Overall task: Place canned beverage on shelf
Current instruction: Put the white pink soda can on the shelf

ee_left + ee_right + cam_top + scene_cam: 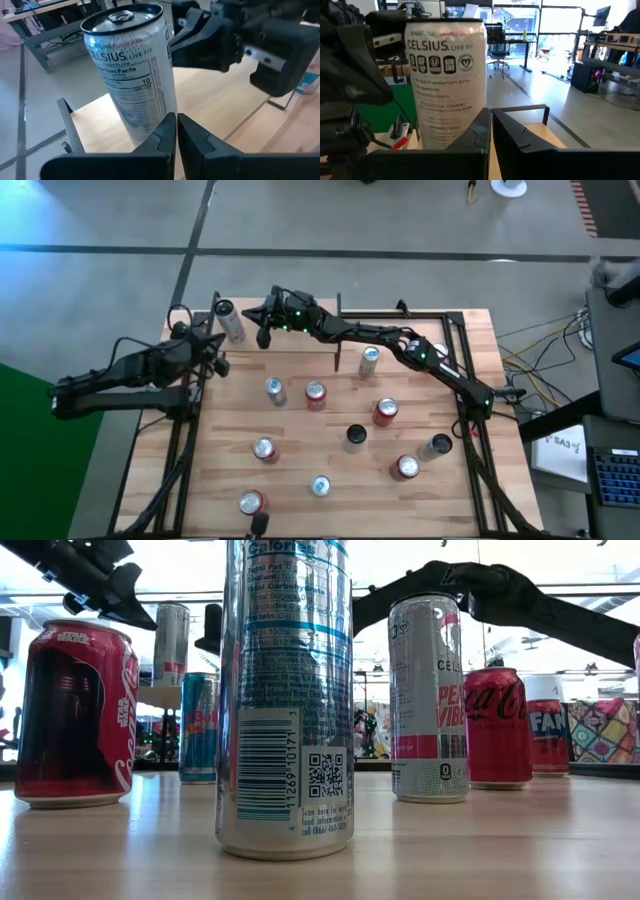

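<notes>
A tall silver Celsius can [229, 321] stands upright on its base at the left end of the shelf [300, 348], a light wood board [97, 120] with thin black uprights at the table's far side. My left gripper [176, 120] is shut, level with the can's lower part on its left near side. My right gripper [490, 116] is shut too and stands close by the can's right side. In the low view the can [172, 640] shows between the two dark grippers. The can's base is hidden behind my fingers in both wrist views. My left gripper's shut fingertips [167, 125] stand in front of the can's lower wall [145, 117]; whether they touch it I cannot tell. My right gripper's shut fingertips [482, 122] stand beside the can's lower wall [455, 125]; whether they touch it I cannot tell.
Several cans stand on the tabletop nearer than the shelf: red ones [316, 394] [386, 411] [405, 467], silver ones [275, 390] [369, 360] [264, 450] and a dark one [355, 437]. A silver can [285, 700] fills the front of the low view.
</notes>
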You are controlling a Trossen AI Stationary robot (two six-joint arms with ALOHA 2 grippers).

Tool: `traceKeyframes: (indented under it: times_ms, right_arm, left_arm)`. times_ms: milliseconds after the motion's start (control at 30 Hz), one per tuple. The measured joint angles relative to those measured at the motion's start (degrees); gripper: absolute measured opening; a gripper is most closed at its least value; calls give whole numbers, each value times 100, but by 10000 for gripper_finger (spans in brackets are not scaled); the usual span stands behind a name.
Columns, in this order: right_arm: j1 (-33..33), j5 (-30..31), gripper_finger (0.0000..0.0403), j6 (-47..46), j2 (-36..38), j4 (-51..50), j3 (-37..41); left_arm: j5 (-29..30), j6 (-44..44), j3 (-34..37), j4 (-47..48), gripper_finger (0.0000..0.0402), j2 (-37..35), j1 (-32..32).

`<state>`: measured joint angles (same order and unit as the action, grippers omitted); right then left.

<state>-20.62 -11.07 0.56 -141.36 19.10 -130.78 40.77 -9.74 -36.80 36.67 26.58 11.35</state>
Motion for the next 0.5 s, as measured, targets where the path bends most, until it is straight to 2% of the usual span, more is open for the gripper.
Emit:
traceKeyframes:
  times_ms: [500]
  right_arm:
    - [119,-114,9,80,0,63,0]
  left_arm:
    - [538,20,20,-101,0,19,0]
